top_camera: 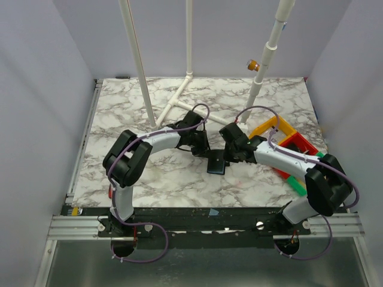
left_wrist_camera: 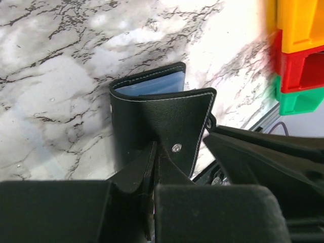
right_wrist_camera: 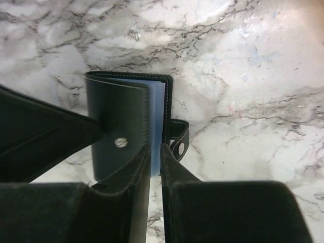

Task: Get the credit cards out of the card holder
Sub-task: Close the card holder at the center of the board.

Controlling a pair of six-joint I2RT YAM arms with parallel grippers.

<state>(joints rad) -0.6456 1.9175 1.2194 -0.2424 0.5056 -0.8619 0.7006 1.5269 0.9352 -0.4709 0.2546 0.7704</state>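
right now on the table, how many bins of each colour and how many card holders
yellow bin: 1
red bin: 1
green bin: 1
black card holder: 1
total: 4

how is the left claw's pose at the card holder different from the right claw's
The left claw is pinched fully shut on the black snap cover of the card holder. The right claw is opening slightly over the blue inner pages, with a thin slit between its fingers. The left claw reaches in from the table's left side, the right claw from its right. Both are at the same half-open card holder, and no loose card is in view.
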